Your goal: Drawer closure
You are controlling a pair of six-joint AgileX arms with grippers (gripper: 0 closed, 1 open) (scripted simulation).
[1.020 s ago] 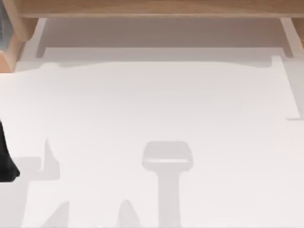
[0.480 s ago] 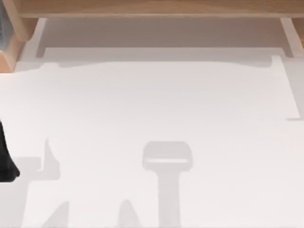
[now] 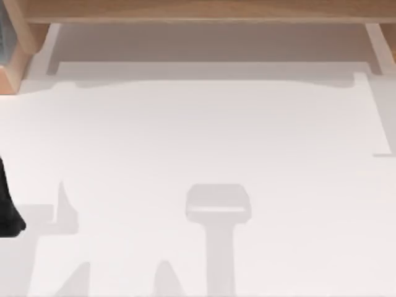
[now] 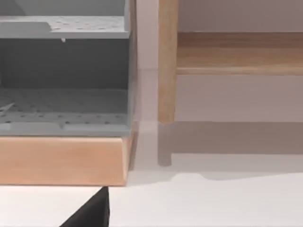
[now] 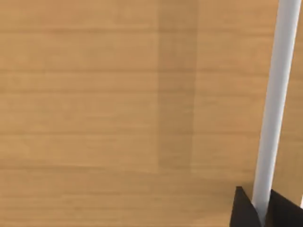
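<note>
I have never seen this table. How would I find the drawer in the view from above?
Look along the far edge, where a light wood frame runs across the top. Just below it lies only its shadow, not the drawer; the wooden cabinet is at the right edge, mostly out of view. The grey-beige area is shadow on the plain white table, and the white strips are lit table between shadows.
</note>
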